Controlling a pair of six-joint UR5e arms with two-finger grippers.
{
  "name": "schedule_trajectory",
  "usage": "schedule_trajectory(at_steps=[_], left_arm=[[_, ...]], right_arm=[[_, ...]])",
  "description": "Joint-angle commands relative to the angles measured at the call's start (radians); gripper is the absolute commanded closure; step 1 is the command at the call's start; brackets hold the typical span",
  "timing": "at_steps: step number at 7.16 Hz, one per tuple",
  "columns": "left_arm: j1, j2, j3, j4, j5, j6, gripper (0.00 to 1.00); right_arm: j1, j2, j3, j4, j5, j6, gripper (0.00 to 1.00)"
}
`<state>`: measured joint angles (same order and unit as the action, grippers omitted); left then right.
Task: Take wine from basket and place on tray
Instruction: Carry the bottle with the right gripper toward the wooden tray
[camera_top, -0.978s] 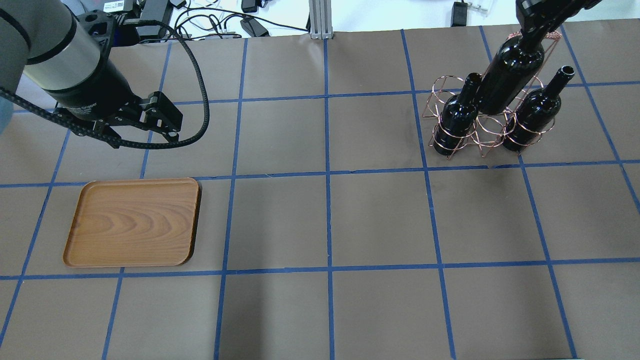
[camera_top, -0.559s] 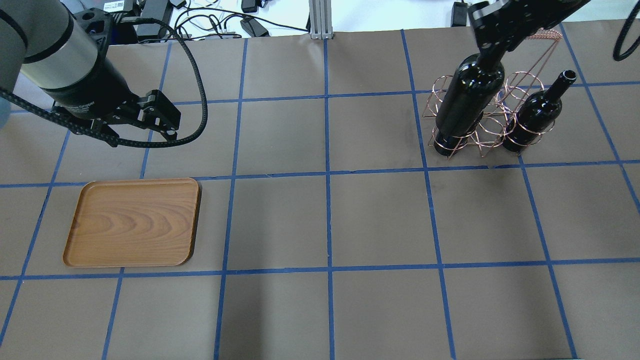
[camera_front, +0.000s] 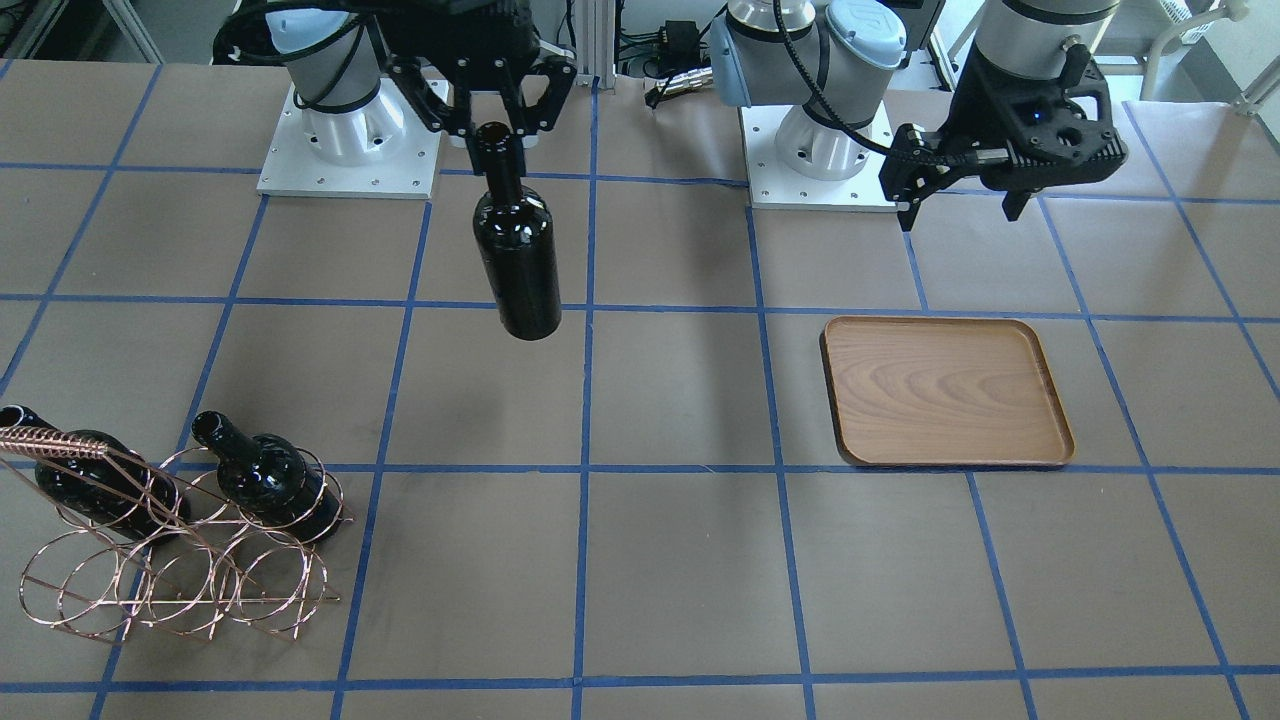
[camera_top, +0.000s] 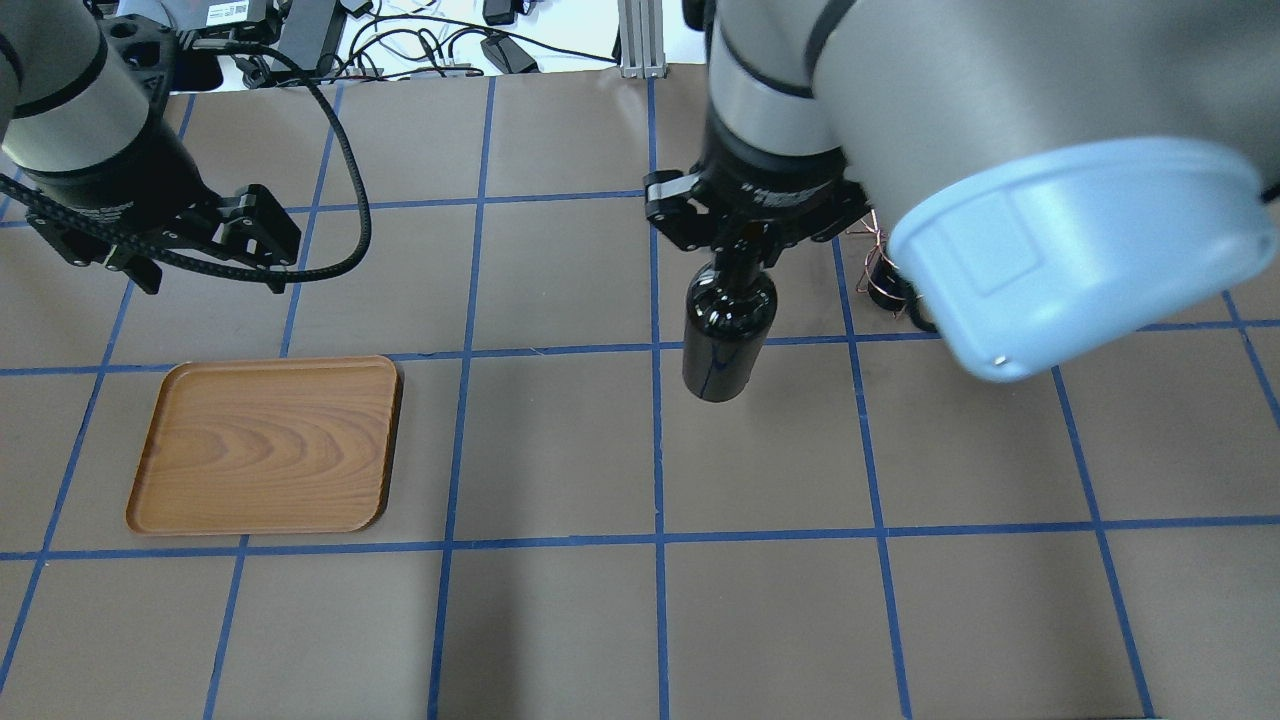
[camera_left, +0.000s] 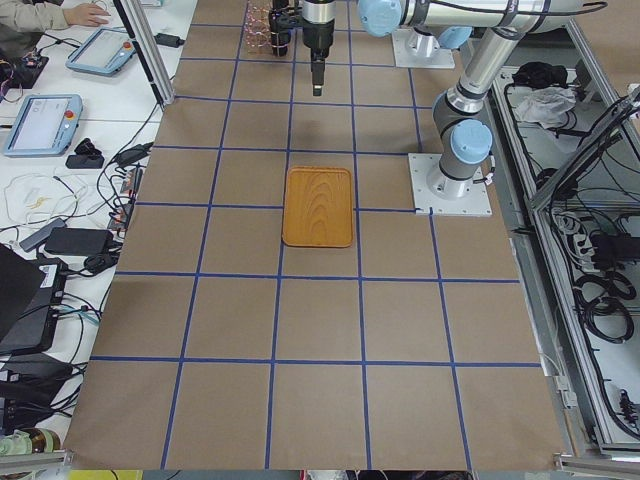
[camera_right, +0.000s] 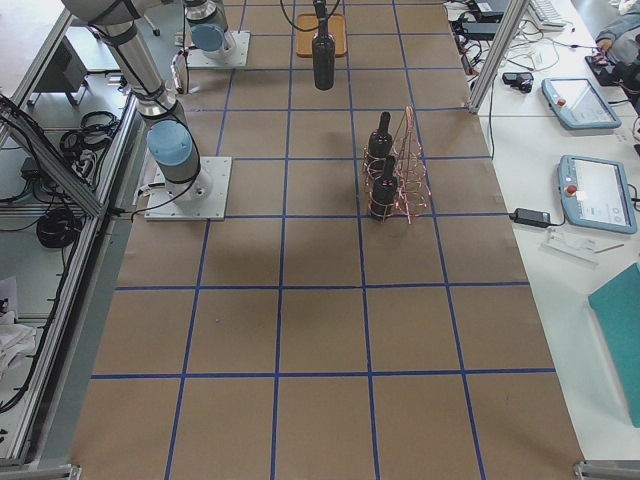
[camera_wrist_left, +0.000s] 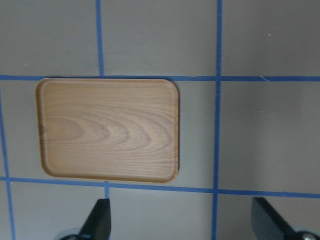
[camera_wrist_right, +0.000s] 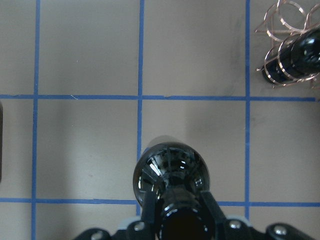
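My right gripper (camera_front: 497, 128) is shut on the neck of a black wine bottle (camera_front: 517, 260). The bottle hangs upright above the middle of the table (camera_top: 728, 330), clear of the basket. It fills the bottom of the right wrist view (camera_wrist_right: 170, 182). The copper wire basket (camera_front: 50, 440) stands at the table's right end and holds two more bottles (camera_front: 265, 482). The wooden tray (camera_top: 265, 445) lies empty on the left side. My left gripper (camera_top: 205, 275) is open and empty, hovering beyond the tray (camera_wrist_left: 107, 130).
Blue tape lines grid the brown table cover. The right arm's elbow hides most of the basket (camera_top: 880, 240) in the overhead view. Both robot bases (camera_front: 345, 150) sit at the table's near edge. Cables and power bricks (camera_top: 500, 50) lie past the far edge.
My right gripper has carried the bottle away from the basket and leftward to the table's middle. My left gripper has drifted slightly left and stayed open.
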<state>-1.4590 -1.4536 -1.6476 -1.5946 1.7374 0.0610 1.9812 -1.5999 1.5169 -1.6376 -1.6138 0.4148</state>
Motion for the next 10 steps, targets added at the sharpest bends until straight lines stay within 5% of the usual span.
schedule_trajectory(at_steps=[1, 4, 10], left_arm=[[0.06, -0.004, -0.003, 0.001, 0.022, 0.0, 0.0], [0.08, 0.002, -0.008, 0.01, 0.021, -0.003, 0.0], [0.081, 0.004, -0.005, -0.001, 0.03, -0.004, 0.0]], right_arm=[[0.138, 0.085, 0.014, -0.033, -0.001, 0.216, 0.79], [0.269, 0.256, 0.012, -0.255, -0.051, 0.433, 0.79], [0.285, 0.305, 0.016, -0.272, -0.067, 0.515, 0.76]])
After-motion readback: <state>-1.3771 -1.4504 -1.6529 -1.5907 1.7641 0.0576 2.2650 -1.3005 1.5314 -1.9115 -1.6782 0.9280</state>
